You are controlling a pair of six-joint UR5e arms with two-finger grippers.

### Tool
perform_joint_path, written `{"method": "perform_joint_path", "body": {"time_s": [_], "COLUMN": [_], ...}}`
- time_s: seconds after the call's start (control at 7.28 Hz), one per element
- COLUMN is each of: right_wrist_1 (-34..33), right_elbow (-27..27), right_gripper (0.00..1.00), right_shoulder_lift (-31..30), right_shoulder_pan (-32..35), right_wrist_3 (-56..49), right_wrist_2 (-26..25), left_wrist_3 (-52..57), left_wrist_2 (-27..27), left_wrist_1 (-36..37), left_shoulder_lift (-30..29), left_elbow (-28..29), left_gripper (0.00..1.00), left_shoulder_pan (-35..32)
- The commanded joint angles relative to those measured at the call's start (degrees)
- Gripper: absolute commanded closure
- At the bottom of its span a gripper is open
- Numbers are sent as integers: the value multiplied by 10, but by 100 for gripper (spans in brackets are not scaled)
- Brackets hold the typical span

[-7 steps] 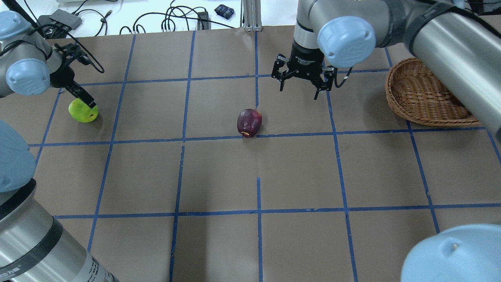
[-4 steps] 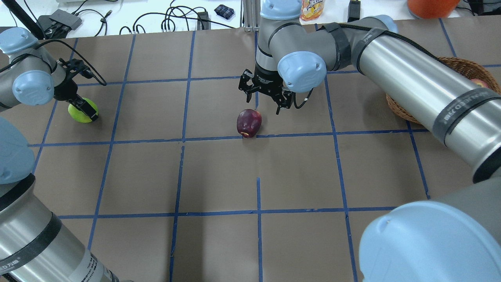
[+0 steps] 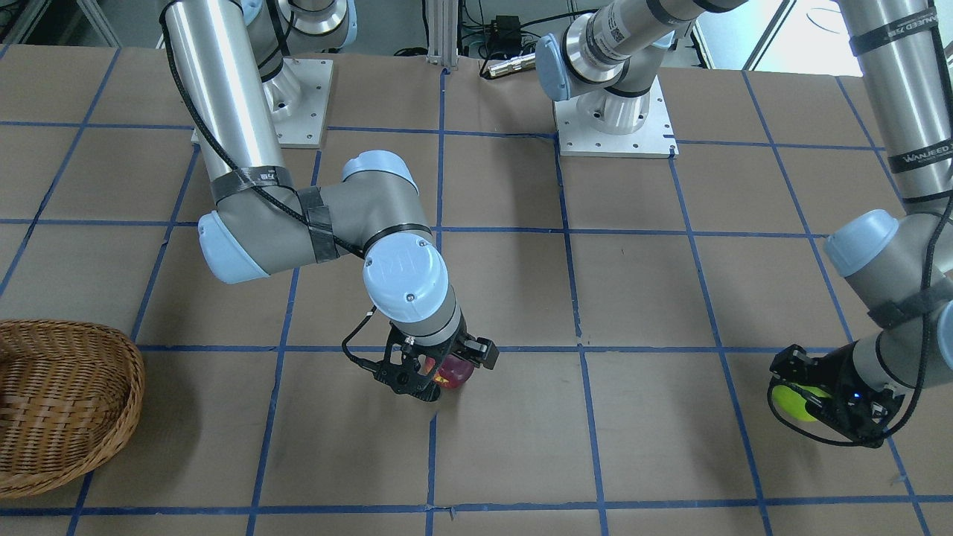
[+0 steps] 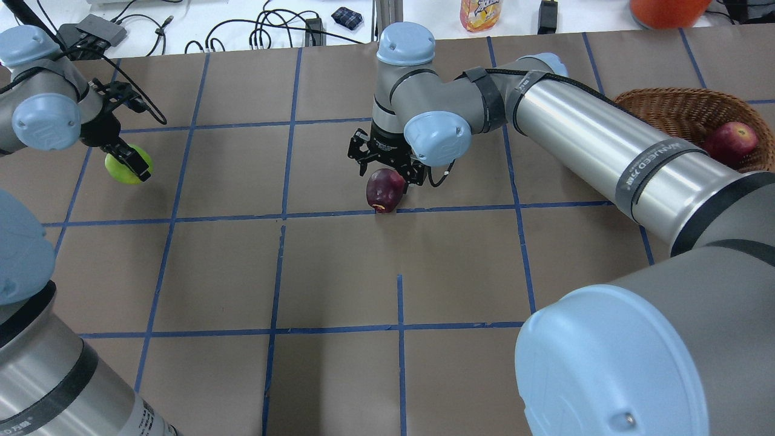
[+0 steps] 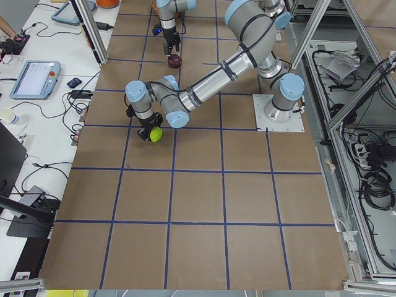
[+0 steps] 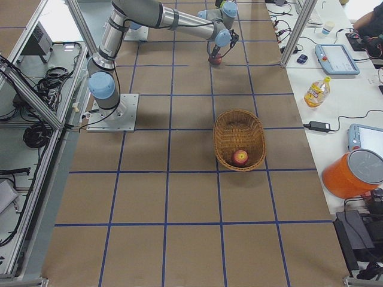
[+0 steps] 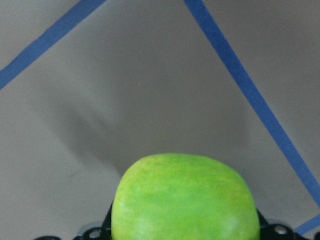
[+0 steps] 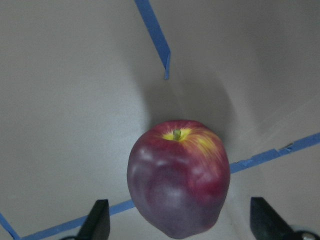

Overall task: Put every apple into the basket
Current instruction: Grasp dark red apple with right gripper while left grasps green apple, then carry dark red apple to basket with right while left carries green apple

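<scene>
Basket: in the front view the basket sits at the left edge of the picture.
Purple apple: the purple apple lies on the table near the middle, well apart from the basket.
Right gripper: the right gripper is low over the purple apple.
Green apple: the green apple is the apple farthest from the basket.
Left gripper: the left gripper is around the green apple.
Red apple: in the overhead view the red apple lies inside the basket, next to its wall.
Right side view: the red apple is in the basket, and the purple apple is far up the table from it.
Left wrist view: the green apple is big and close, pinched in the left gripper; its shadow falls apart from it.
Right wrist view: the fingers are spread wide, one on each side of the purple apple, not touching it. The apple rests by a blue line.
</scene>
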Motion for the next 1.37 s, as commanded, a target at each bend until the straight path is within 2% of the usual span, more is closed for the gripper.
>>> {"method": "perform_joint_path", "body": {"time_s": [0.0,0.14,0.27,0.41,0.69,0.82,0.96,1.1,1.24], "right_wrist_1": [-2,-7,-22,-22,6,73,143,196,230], "right_elbow": [1,0,0,0,-1,-12,-15,-15,-14], "right_gripper": [0,0,45,99,100,100,100,100,100], "right_shoulder_lift": [22,32,36,34,3,-29,-65,-103,-129], "right_shoulder_pan": [0,0,0,0,-15,-39,-96,-164,-231], "right_wrist_3": [-2,-3,-10,-11,-11,-37,-101,-194,-277], "right_wrist_2": [4,4,3,-2,-24,-57,-61,-62,-69], "left_wrist_3": [-110,-151,-182,-235,-312,-413,-480,-557,-633], "left_wrist_2": [-70,-73,-76,-117,-140,-149,-210,-210,-206], "left_wrist_1": [-88,-88,-84,-85,-78,-34,8,17,108], "left_shoulder_lift": [64,78,84,98,108,101,97,95,84], "left_elbow": [-25,-47,-66,-87,-128,-125,-135,-142,-135], "left_gripper": [100,100,100,100,100,100,100,100,100], "left_shoulder_pan": [-38,-69,-86,-95,-126,-163,-190,-240,-325]}}
